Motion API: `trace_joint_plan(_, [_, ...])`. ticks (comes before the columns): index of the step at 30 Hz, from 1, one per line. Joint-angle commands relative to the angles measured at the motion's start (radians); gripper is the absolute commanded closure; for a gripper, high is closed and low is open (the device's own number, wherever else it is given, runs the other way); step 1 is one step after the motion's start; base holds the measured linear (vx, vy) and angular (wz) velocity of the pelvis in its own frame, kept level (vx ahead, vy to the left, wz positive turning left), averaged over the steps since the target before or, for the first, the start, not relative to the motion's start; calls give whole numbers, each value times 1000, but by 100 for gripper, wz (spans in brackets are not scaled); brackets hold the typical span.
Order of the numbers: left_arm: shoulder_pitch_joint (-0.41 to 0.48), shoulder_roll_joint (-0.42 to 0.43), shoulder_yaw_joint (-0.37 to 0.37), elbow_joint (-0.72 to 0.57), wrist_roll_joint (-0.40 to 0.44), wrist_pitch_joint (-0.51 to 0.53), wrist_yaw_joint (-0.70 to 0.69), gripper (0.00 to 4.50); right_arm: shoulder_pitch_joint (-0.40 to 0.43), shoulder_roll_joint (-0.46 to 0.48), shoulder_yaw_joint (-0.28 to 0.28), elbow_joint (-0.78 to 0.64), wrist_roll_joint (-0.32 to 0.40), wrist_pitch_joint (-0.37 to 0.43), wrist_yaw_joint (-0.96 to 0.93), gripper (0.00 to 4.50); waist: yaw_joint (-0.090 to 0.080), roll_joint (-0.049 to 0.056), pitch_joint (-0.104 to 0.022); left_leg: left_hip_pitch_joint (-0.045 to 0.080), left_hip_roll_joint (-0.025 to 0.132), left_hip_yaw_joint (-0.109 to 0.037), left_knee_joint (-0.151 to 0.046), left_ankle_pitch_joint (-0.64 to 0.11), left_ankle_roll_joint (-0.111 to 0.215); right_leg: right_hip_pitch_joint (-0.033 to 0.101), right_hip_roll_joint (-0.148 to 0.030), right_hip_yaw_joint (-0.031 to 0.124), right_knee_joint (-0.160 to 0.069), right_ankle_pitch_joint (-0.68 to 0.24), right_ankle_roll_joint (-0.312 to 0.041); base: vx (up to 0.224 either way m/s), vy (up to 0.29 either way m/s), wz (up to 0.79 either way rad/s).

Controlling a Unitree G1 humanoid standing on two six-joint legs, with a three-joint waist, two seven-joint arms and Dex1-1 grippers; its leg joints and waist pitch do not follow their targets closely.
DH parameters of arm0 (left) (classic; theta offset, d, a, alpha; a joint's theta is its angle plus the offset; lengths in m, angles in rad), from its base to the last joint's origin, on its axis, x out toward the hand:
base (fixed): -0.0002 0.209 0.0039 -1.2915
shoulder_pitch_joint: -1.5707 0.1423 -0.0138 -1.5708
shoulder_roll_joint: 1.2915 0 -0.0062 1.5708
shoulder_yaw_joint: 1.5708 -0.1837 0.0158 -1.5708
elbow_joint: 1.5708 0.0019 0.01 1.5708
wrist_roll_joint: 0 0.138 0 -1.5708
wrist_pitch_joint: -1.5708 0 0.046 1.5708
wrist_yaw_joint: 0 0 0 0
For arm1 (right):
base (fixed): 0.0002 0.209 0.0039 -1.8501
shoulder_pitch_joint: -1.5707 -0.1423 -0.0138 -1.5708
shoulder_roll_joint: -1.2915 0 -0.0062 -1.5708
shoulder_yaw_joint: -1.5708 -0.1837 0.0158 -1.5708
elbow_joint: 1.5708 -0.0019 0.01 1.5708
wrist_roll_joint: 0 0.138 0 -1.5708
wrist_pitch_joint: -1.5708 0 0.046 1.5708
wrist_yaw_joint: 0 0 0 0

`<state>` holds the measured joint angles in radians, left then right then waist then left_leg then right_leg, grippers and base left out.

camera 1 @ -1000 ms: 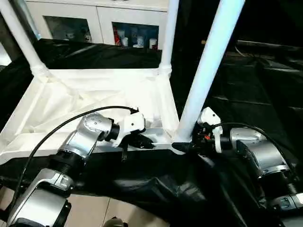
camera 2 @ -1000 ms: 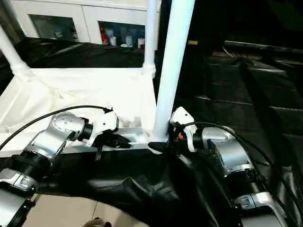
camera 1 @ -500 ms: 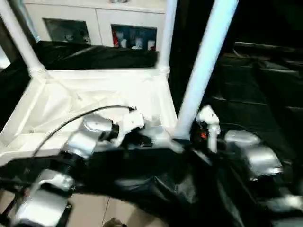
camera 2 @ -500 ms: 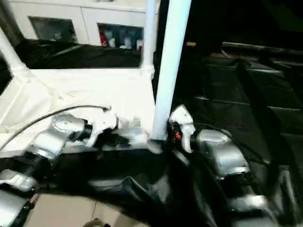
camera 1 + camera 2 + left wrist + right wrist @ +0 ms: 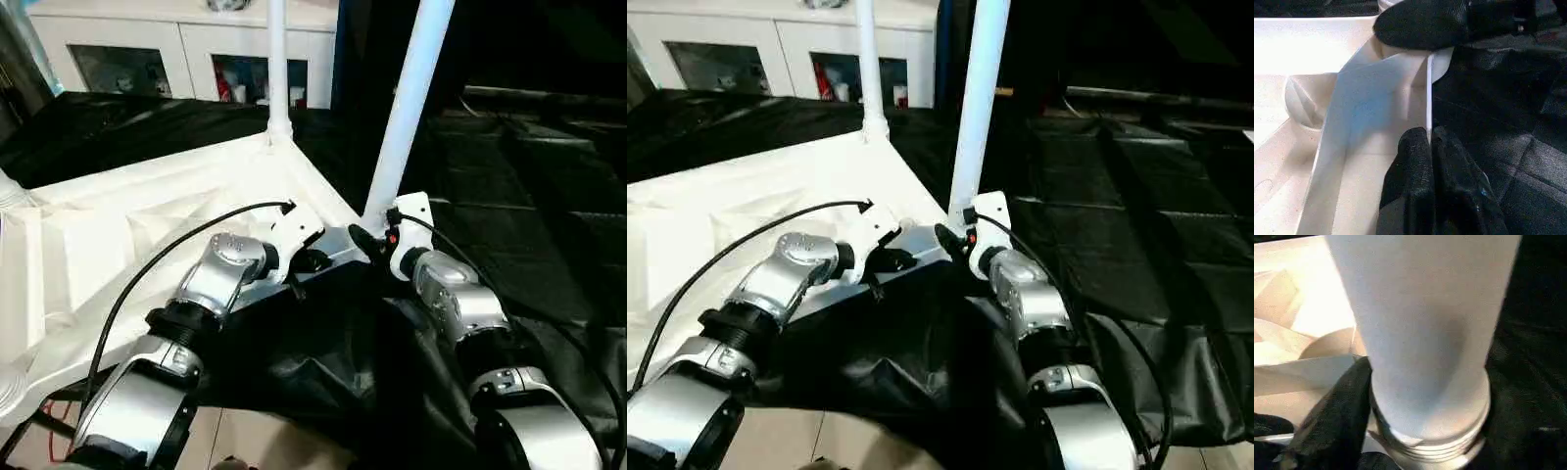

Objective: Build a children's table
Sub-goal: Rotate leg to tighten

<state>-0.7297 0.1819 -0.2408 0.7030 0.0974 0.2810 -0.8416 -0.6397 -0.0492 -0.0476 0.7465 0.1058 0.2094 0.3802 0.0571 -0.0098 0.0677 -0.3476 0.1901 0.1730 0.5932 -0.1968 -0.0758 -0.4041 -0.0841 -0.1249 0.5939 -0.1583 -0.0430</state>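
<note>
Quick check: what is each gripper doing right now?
Left gripper: shut on the tabletop's rim.
Right gripper: closed around the base of the near leg.

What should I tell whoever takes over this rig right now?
Left pincer: shut on the near rim of the upside-down tabletop, steadying it.
Right pincer: around the base of the near right leg, which stands in its corner socket; one black finger lies against the leg's ribbed end.
Done: the far right leg stands upright in its corner, and another leg's base shows at the far left.
Left: check that the near right leg is fully seated; the near left corner cannot be judged.
</note>
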Motion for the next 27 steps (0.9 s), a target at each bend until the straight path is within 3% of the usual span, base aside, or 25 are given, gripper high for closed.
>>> trace_joint_plan(1, [-32,-34,-25,-41,-13,-45,-2,450,4,88,93,40,8,16,114,89,7,6,-75,-2,39,-15,-69,-194,40,60,-82,62,-89,-366,-142,0,0,0])
trace_joint_plan(2, [-25,-26,-29,-49,-14,-52,-17,450,7,75,107,36,-5,2,128,60,6,7,-75,-3,39,-15,-70,-196,40,60,-82,62,-89,-368,-142,0,0,0])
trace_joint_plan(4, [-10,-5,-37,-65,-15,-56,-54,450,19,45,125,9,-13,-9,174,53,5,6,-75,-5,39,-16,-70,-193,41,62,-81,62,-87,-365,-142,0,0,0])
trace_joint_plan(12, [35,92,-53,-111,-28,-106,-204,450,83,-121,172,-137,-15,-31,404,53,7,10,-81,-6,45,-13,-65,-135,77,66,-78,68,-65,-194,-203,0,0,0])
trace_joint_plan(17, [72,165,-67,-156,-64,-162,-356,450,120,-220,191,-235,19,10,580,53,16,11,-77,-4,47,-11,-66,-155,75,66,-78,67,-68,-233,-204,0,0,0])
trace_joint_plan(18, [82,183,-68,-169,-70,-159,-383,450,132,-245,203,-266,30,30,624,53,23,12,-78,1,50,-11,-66,-160,74,65,-76,67,-68,-239,-196,0,0,0])
trace_joint_plan(21, [103,224,-78,-195,-85,-184,-458,450,158,-294,228,-326,41,52,704,53,39,11,-79,2,53,-8,-66,-152,74,61,-77,69,-65,-224,-198,0,0,0])
trace_joint_plan(27, [123,267,-89,-209,-83,-205,-511,450,189,-343,264,-385,38,61,793,53,46,11,-76,4,52,-9,-69,-177,50,60,-78,69,-69,-263,-185,0,0,0])
